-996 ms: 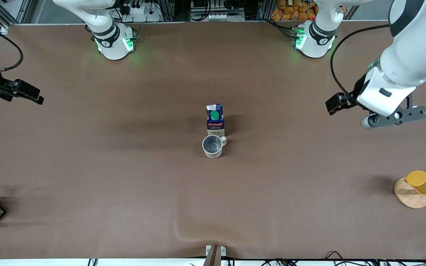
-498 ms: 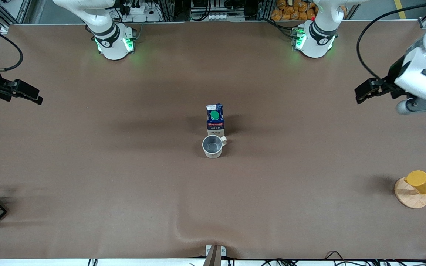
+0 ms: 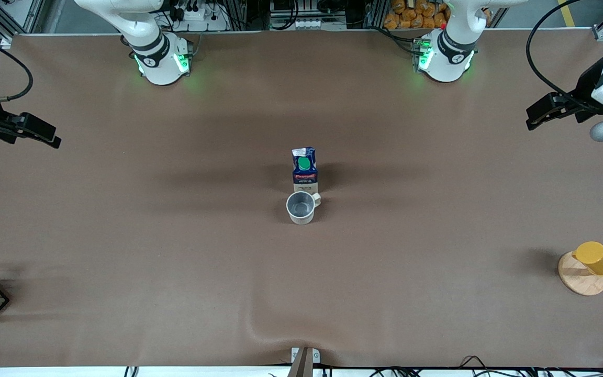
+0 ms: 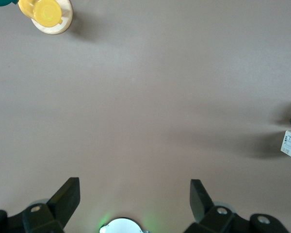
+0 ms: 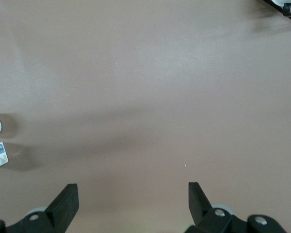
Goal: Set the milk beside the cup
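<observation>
Blue gabled milk (image 3: 304,168) touching cream ceramic cup (image 3: 301,207) — loop handle

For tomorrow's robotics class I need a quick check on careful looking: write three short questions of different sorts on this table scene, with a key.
1. True or false: the milk lies on its side.
2. The cup stands: A) on the wooden disc B) just nearer the front camera than the milk C) in the wire rack.
3. Fill in: both the left gripper and the right gripper are ____.

Key: 1 false, it stands upright; 2 B; 3 open.
</observation>
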### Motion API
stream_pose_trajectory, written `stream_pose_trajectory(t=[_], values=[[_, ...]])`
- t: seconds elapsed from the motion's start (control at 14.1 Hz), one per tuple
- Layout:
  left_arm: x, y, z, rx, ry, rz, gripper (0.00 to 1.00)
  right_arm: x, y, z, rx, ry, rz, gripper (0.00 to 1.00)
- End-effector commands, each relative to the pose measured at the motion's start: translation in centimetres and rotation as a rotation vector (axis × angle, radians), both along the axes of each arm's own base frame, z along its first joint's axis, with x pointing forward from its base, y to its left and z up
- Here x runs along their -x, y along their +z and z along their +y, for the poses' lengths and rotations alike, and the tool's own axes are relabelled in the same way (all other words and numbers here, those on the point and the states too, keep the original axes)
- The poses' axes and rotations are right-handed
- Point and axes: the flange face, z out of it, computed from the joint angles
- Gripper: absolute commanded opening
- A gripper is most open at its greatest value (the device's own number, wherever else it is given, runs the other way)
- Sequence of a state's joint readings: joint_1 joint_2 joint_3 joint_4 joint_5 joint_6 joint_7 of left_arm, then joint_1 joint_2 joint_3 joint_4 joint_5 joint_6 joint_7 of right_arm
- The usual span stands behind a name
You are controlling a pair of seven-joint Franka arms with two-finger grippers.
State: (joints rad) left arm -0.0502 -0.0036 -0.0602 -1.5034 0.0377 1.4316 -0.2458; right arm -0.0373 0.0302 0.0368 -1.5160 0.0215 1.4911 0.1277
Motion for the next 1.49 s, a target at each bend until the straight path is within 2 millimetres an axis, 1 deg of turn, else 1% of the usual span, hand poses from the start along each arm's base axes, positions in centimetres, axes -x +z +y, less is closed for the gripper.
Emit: stream_pose_trajectory(t=[0.0,0.21,0.28,0.36,0.5,0.64,0.92,1.07,1.21,1.28,1.42], values=[[1.1,-0.1,1.0,0.013,-0.059,-0.025,1.00,0.4,-0.1,0.1,0.018,0.013,0.002,1.00],[0.6,0.1,1.8,0.013,-0.068,-0.030,1.00,0.4,-0.1,0.3,0.018,0.016,0.001,1.00],[0.3,0.3,2.4,0.014,-0.064,-0.034,1.00,0.4,-0.1,0.3,0.018,0.017,0.001,1.00],[0.2,0.8,2.6,0.018,-0.073,-0.043,1.00,0.4,-0.1,0.1,0.018,0.014,0.001,1.00],[0.2,1.0,2.7,0.016,-0.082,-0.046,1.00,0.4,-0.2,0.2,0.018,0.016,0.003,1.00],[0.3,0.8,2.1,0.024,-0.157,-0.038,1.00,0.3,-0.1,0.2,0.018,0.014,0.002,1.00],[0.3,0.7,2.1,0.029,-0.161,-0.037,1.00,0.2,-0.2,0.2,0.017,0.016,0.001,1.00],[0.0,0.7,2.0,0.021,-0.160,-0.038,1.00,0.2,-0.5,0.2,0.016,0.016,0.009,1.00],[-0.4,1.4,1.6,0.019,-0.162,-0.054,1.00,0.1,-0.5,0.3,0.016,0.017,0.008,1.00],[-0.5,1.0,1.3,0.020,-0.168,-0.048,1.00,0.1,-0.5,0.2,0.016,0.016,0.009,1.00],[-0.6,0.8,1.2,0.028,-0.161,-0.043,1.00,0.1,-0.6,0.1,0.016,0.014,0.011,1.00]])
